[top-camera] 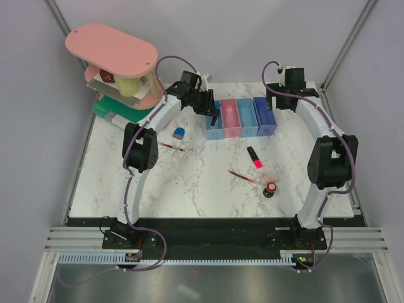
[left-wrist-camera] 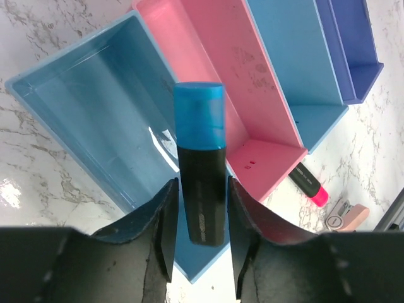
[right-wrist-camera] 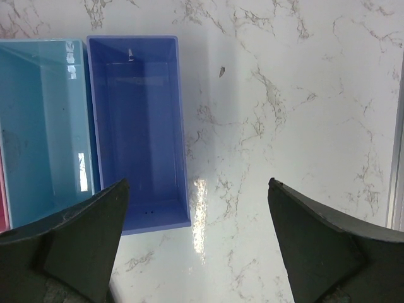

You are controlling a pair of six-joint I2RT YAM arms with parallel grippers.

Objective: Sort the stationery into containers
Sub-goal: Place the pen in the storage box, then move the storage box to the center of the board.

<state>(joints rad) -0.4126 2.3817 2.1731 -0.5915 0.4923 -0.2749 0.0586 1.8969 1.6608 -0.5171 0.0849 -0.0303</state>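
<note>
- We find the left end effector [left-wrist-camera: 202, 184] over the left blue bin [left-wrist-camera: 88, 107], a blue-capped marker [left-wrist-camera: 200, 145] between its fingers; whether gripped or let go, we cannot tell.
- We find the right end effector [right-wrist-camera: 197, 184] released and holding nothing, above the table [right-wrist-camera: 290, 95] beside the purple bin [right-wrist-camera: 136, 126].
- We note a pink marker [top-camera: 254, 157] lying on the table.

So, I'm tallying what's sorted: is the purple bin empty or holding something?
Empty. The right wrist view looks straight down into the purple bin and shows only its bare floor and walls.
</note>
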